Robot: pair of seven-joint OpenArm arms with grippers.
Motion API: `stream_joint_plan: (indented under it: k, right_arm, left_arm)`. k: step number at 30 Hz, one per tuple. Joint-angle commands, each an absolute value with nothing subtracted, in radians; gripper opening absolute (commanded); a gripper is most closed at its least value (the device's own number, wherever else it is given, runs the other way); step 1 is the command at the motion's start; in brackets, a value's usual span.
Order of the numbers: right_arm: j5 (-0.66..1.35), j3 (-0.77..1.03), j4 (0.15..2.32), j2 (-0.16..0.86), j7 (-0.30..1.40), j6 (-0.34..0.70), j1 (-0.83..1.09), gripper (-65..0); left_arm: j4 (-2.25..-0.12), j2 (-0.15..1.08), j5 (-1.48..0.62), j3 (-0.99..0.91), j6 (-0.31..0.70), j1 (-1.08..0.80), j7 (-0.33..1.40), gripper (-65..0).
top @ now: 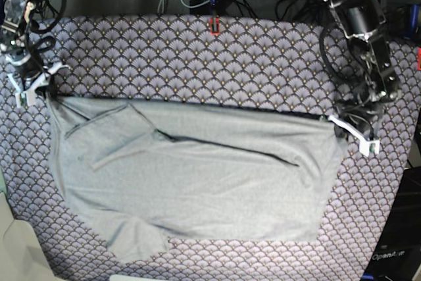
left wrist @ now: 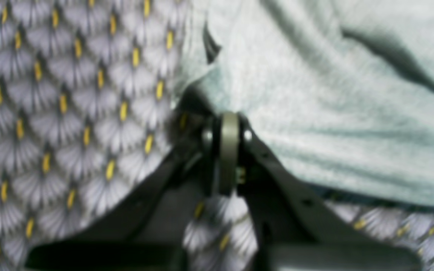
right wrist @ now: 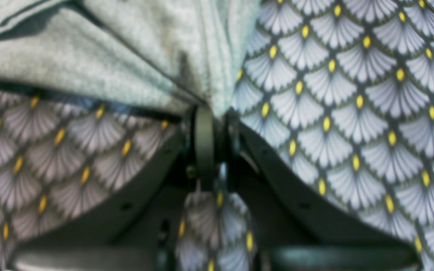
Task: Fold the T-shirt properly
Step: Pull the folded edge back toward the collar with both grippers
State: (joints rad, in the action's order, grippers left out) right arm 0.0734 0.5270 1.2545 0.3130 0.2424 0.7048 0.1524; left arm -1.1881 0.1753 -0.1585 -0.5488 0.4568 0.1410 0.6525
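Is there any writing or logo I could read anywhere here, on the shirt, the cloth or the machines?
"OpenArm": pale lettering on the dark base part at the base view's lower right corner; its end runs small and blurred.
T-shirt: plain, no print.
Patterned cloth: fan scales only, no words.
Both wrist views: no text visible.

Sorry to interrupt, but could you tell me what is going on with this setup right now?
A two-armed robot is folding a light grey T-shirt on a fan-patterned cloth. The left end effector is shut on the shirt's edge at one top corner, and the right end effector is shut on the edge at the opposite top corner. The shirt lies spread across the cloth between them, its top edge pulled fairly straight, with a sleeve folded over the body.
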Motion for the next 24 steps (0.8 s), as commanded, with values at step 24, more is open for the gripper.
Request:
stream_joint_plan:
  k: [24]
  right_arm:
    - [0.119, 0.843, 1.426, 0.209, 0.219, 0.698, 0.397, -65.0]
  left_arm:
    - [-1.589, 0.147, -0.165, -0.677, 0.455, -0.186, 0.746, -65.0]
